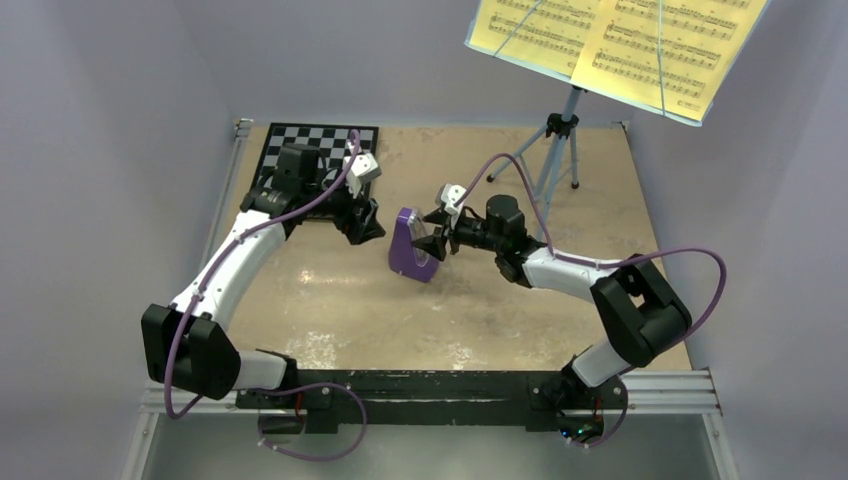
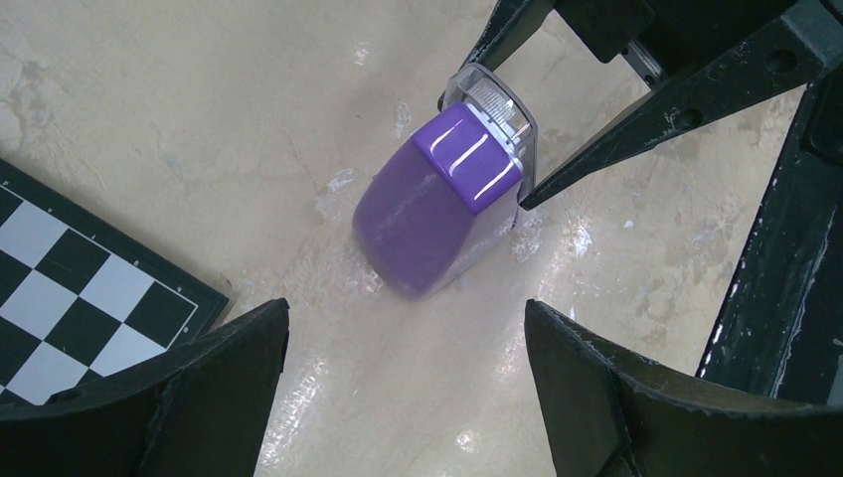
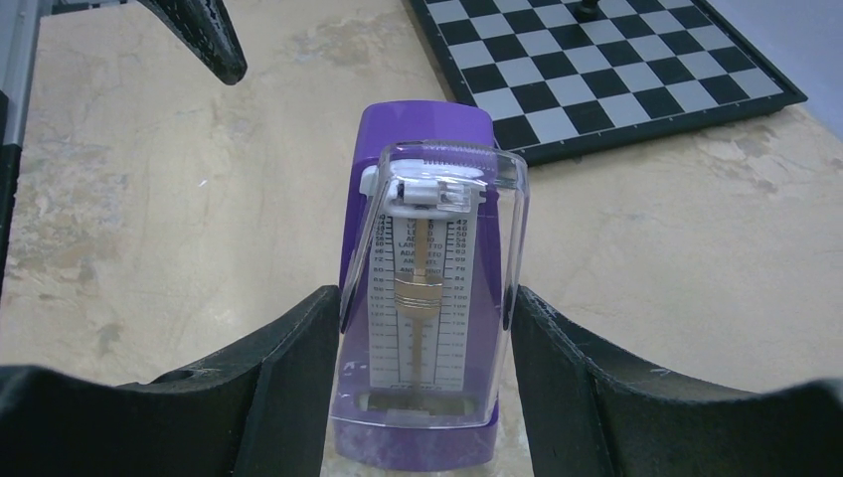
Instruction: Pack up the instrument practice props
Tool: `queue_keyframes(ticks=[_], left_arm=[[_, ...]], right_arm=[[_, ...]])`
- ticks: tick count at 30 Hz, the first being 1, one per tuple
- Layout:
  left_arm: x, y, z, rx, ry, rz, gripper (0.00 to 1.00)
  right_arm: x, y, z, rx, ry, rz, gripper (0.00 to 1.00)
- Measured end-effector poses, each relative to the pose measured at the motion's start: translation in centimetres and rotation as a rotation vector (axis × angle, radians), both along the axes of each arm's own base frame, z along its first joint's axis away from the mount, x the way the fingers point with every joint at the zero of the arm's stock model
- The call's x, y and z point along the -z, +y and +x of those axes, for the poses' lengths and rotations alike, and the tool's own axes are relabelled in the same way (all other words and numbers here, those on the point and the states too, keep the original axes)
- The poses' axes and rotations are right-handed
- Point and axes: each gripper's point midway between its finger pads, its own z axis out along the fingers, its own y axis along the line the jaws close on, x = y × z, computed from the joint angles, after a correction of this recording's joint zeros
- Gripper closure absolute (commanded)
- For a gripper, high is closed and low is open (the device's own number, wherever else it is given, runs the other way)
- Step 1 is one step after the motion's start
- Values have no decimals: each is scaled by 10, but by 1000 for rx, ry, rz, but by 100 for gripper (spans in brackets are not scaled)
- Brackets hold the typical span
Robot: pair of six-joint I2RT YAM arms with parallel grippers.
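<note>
The purple metronome [image 1: 412,248] with its clear front cover stands in the middle of the table. In the right wrist view, the metronome [image 3: 427,298] sits between my right gripper's [image 3: 425,318] black fingers, which press on both sides of the clear cover. My left gripper [image 1: 362,228] hovers just left of it, open and holding nothing. The left wrist view shows the metronome [image 2: 437,209] ahead of the left gripper [image 2: 408,328], with the right fingers [image 2: 596,139] at its cover. The yellow sheet of music [image 1: 620,40] lies on the tray of the light blue tripod stand [image 1: 560,130] at the back right.
A black-and-white checkerboard [image 1: 310,150] lies at the back left, under the left arm; its corner [image 2: 70,288] is close to the left fingers. The stand's tripod legs [image 1: 545,165] spread on the table behind the right arm. Walls enclose the table on three sides.
</note>
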Motion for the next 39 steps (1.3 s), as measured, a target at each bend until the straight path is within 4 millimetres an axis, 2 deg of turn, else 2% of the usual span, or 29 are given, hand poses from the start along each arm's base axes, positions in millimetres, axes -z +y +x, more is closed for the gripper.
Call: queue_keyframes(ticks=[18, 29, 39], left_arm=[[7, -2, -2, -5, 23, -16, 7], [7, -2, -2, -4, 21, -18, 7], [9, -3, -3, -11, 25, -27, 7]], right_arm=[[4, -2, 2, 0, -97, -41, 100], [7, -6, -10, -23, -98, -58, 100], [8, 2, -12, -32, -76, -71, 100]])
